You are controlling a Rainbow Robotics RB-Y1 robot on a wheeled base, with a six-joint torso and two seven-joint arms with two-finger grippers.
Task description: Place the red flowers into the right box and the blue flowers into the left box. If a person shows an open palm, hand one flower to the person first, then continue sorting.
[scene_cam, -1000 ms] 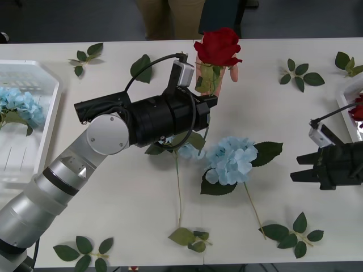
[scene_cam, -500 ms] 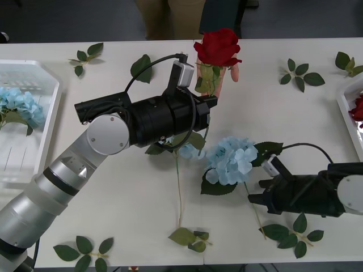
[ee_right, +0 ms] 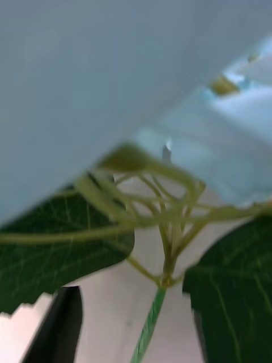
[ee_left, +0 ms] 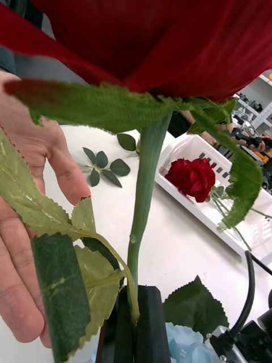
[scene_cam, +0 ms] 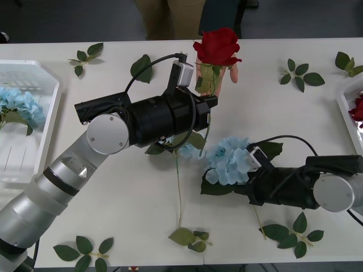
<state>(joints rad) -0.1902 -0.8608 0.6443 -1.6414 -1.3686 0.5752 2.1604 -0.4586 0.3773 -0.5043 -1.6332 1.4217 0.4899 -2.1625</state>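
At the far middle of the surface [scene_cam: 113, 221], the left gripper [scene_cam: 207, 102] holds a red rose [scene_cam: 217, 46] upright, its jaws clamped together on the stem [ee_left: 144, 187] just below the bloom. The person's open palm [ee_left: 34, 227] lies right behind the stem, fingers showing past the leaves in the front view, so the rose stands between gripper and hand, touching or nearly touching the palm. The handover seems to turn on this: the stem's long axis runs straight up out of the jaws, and the palm is on the far side of it from the robot, so a release should leave the flower at the hand.

Nearer the robot, the right gripper [scene_cam: 249, 187] sits low at the blue hydrangea [scene_cam: 229, 160] lying mid-surface, approaching from the robot's right. Its fingers stand apart, straddling the green stem [ee_right: 148, 323] just under the flower head, with big leaves either side. That stem runs from the head back toward the robot's edge.

Another blue head [scene_cam: 20, 107] already rests in the left box [scene_cam: 48, 85], and a rose [scene_cam: 357, 107] lies in the right box [scene_cam: 345, 102].
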